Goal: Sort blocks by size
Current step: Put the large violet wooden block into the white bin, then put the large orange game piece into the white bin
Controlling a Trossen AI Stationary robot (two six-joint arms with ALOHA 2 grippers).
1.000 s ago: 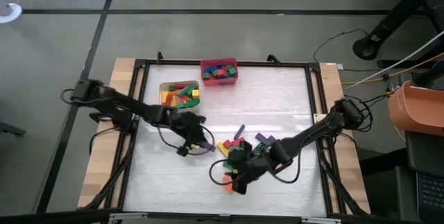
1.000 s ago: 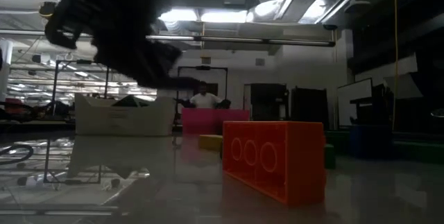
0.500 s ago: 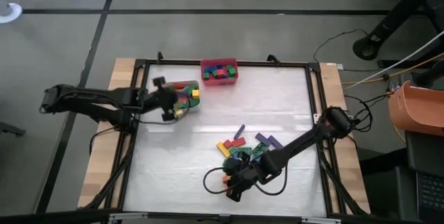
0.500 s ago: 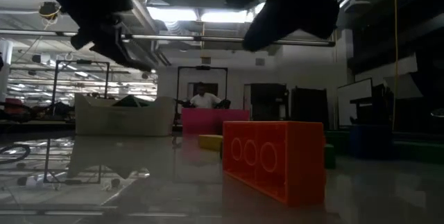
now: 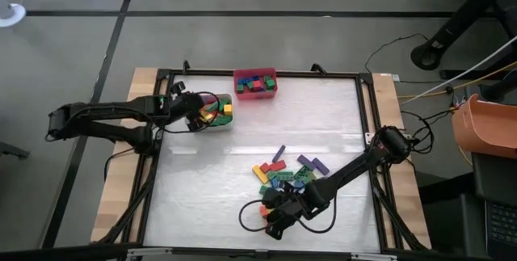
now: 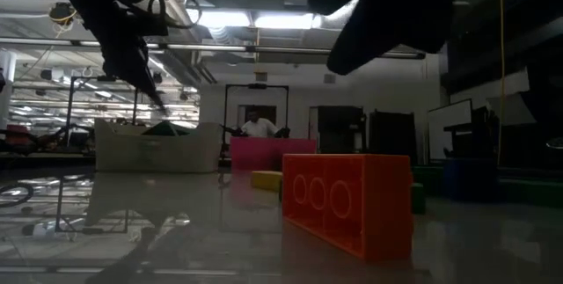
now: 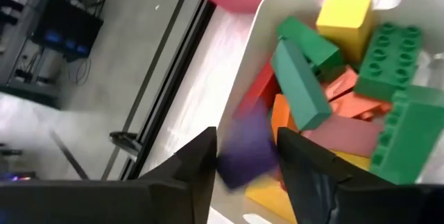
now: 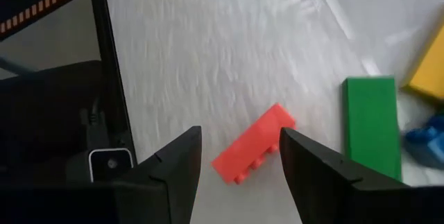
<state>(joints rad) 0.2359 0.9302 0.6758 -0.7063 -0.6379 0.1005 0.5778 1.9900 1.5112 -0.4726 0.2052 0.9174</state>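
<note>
My left gripper (image 5: 194, 109) hangs over the white bin (image 5: 191, 99) of mixed blocks at the far left. It is open, with a blurred purple block (image 7: 245, 149) between its fingers above the bin's blocks. My right gripper (image 5: 271, 217) is open and empty at the near end of the loose pile of blocks (image 5: 284, 174). Its fingers stand above an orange bar (image 8: 251, 153) that lies flat on the table. A red bin (image 5: 255, 83) of blocks stands at the far edge. My left gripper has the purple block (image 7: 239, 161) between its two fingers, which point down into the white bin. The block is blurred while the bin's blocks are not. I cannot tell whether the fingers touch it.
A green bar (image 8: 371, 127), a yellow block (image 8: 430, 71) and a blue block (image 8: 427, 148) lie beside the orange bar. The low view shows a big orange block (image 6: 347, 200) close by. A person (image 6: 259, 126) sits in the room beyond the table.
My left gripper has carried the purple block from the table's middle toward the far left, to above the white bin. My right gripper has gone a little toward the near edge, along the pile's near end.
</note>
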